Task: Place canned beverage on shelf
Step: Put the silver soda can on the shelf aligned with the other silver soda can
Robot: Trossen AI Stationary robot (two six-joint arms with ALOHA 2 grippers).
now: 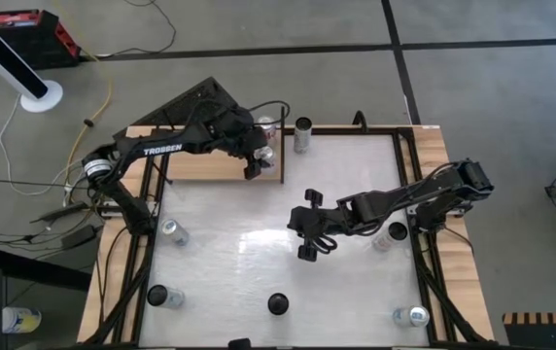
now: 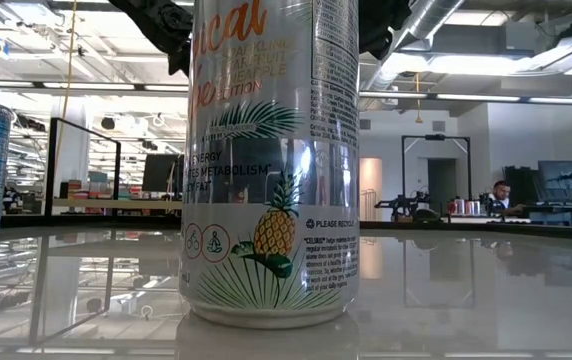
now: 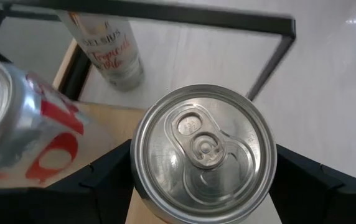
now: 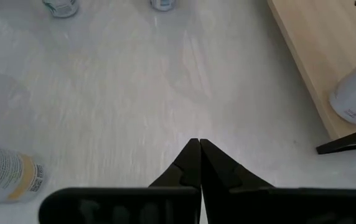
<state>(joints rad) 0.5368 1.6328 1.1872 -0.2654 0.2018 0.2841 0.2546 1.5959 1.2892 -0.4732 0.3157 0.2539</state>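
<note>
**Trainee:** While you study the overhead plate, where does the task's thing sit relative to the jaws?

**Instructor:** You find the held can (image 3: 204, 152) directly between the fingers of the left gripper (image 1: 256, 158), over the right-hand end of the shelf (image 1: 200, 167). The jaws stand spread wide, one on each side of the can's wall; you see its lid and pull tab square-on in the left wrist view, so its long axis runs aslant, along the camera's line of sight.

**Trainee:** Is it already resting on the wood?

**Instructor:** You cannot tell; the can hides its own base. Pale board shows beside it, and the shelf's black frame (image 3: 271, 56) passes beyond.

**Trainee:** What crowds it?

**Instructor:** You note a red-lettered can (image 3: 22, 124) just beside it on the shelf, and a pale can (image 3: 106, 50) standing on the white tabletop (image 1: 259, 253) past the frame.

**Trainee:** And the other arm?

**Instructor:** You see the right gripper (image 1: 309, 226) over mid-table, well apart from the shelf, fingers pressed together on nothing. The left arm is plainly nearer; judged so, any release falls to it.
</note>
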